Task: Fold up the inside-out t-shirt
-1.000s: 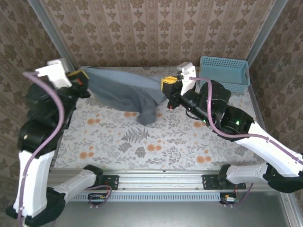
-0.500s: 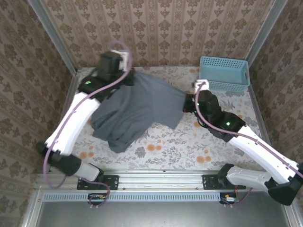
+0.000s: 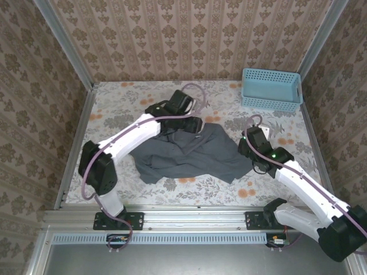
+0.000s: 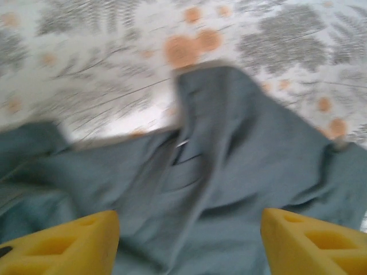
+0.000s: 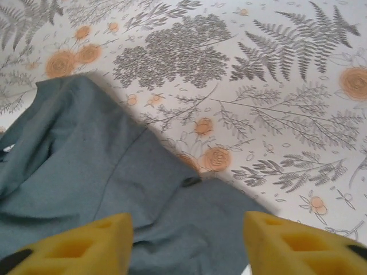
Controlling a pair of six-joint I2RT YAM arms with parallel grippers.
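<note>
Okay, the plain dark slate-grey thin-fabric t-shirt (image 3: 189, 157) lies rumpled on the middle of the floral-print counter (image 3: 114, 123), long axis left to right, not flat, cloth bunched at its left end. Your left jaws hang over the shirt's far edge near its middle; the left wrist view has both yellow fingertips (image 4: 69, 243) spread wide, cloth below them, nothing pinched. Your right jaws sit at the shirt's right end; in the right wrist view those fingertips (image 5: 80, 243) are also well apart above the cloth's edge, gripping nothing. So both arms are empty, each close to a different part of the cloth. Next move, I'd judge, is a regrasp to spread it: right arm nearer the right edge, left nearer the far side. Bare counter all round, most to the left; the light blue perforated plastic basket (image 3: 272, 91) is in the far right corner, well apart from the shirt
</note>
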